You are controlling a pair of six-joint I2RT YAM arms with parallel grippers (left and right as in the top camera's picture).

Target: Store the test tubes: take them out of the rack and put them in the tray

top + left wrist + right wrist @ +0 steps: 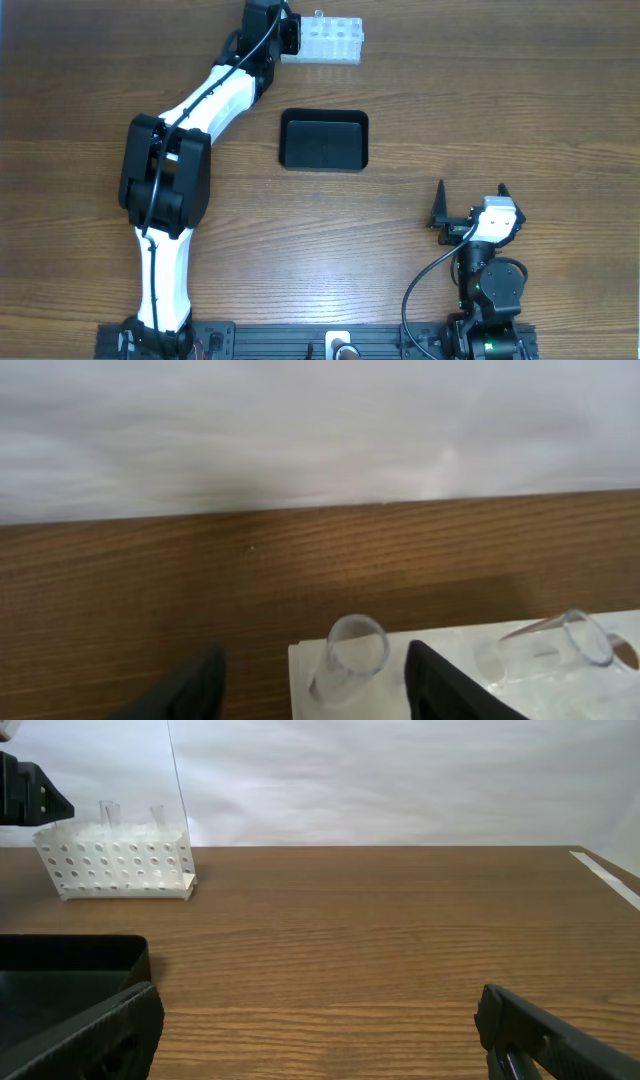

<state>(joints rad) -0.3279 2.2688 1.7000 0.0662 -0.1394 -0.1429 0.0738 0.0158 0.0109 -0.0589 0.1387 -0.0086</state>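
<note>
Zero tubes stored: from above, the black tray (323,140) holds none, the left hand (289,38) at the end of the rack (335,42). Its wrist view shows it parted around one racked test tube (350,655), unclosed, a second tube (560,640) alongside. The right hand (320,1040) gapes empty, rack far ahead.

You have the rack (332,41) at the far side of the table (520,110). The tray (324,140) sits just in front of it, nearer the arms. 2 test tubes (350,657) stand in the rack. The left gripper (290,38) is at the rack's left end, with 1 tube between its fingers. The right gripper (470,203) is well apart, close to its own base.
</note>
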